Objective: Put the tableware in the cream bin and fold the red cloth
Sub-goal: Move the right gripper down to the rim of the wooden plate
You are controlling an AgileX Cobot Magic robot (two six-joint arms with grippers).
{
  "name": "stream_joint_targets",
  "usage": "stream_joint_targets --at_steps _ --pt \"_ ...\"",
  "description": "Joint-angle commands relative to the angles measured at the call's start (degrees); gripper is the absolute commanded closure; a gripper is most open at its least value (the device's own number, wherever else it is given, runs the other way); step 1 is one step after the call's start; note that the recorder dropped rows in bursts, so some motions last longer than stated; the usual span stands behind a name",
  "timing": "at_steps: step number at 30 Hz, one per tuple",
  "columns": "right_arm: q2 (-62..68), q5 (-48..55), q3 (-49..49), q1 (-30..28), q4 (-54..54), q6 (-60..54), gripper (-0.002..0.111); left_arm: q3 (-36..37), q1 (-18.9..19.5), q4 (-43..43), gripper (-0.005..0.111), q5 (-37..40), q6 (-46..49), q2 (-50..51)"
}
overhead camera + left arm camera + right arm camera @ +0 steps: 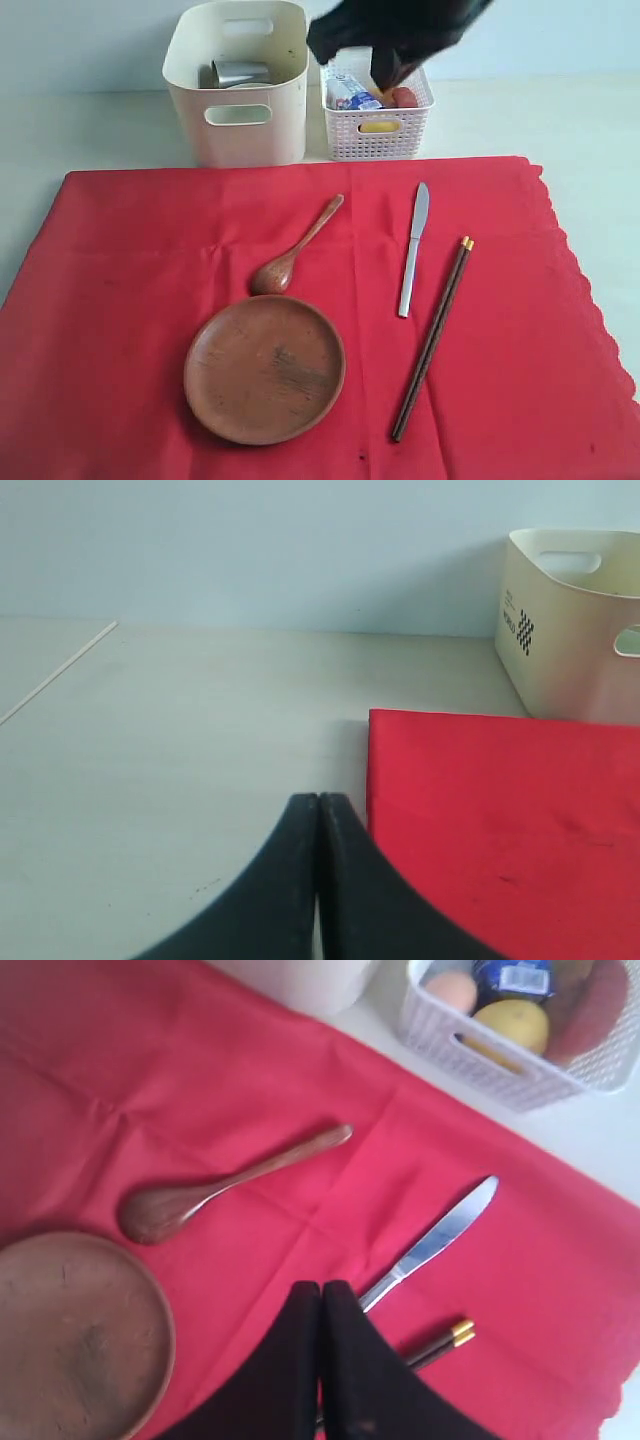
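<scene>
– Red cloth is seen spread flat, and four pieces are found lying on it: the wooden plate, the spoon, the knife and the chopsticks. The steel cup and a pale dish-like piece are seen inside the cream bin.
– And the grippers?
– Both are pressed closed and nothing is held. The right gripper is raised in the air near the white lattice basket. The left gripper is placed over bare table, beside a cloth corner.
– What could be spoiled?
– If the knife is reached with closed jaws, it may only be pushed and the cloth wrinkled. The thin chopsticks could be rolled apart. If folding is begun early, tableware would be trapped.
</scene>
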Motion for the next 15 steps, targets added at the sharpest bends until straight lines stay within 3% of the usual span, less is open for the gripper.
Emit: stream_joint_targets --at_steps 1,6,15 --pt "-6.09 -11.11 15.14 2.45 1.80 -0.42 0.108 0.04 -0.31 -0.21 0.106 -0.47 -0.47 -0.30" --pt "-11.36 -23.48 30.57 3.72 4.66 -1.43 0.108 0.04 -0.31 -0.21 0.106 -0.47 -0.47 -0.30" --pt "-12.08 -32.10 43.77 3.72 7.49 -1.43 0.108 0.04 -0.31 -0.21 0.106 -0.47 -0.47 -0.30"
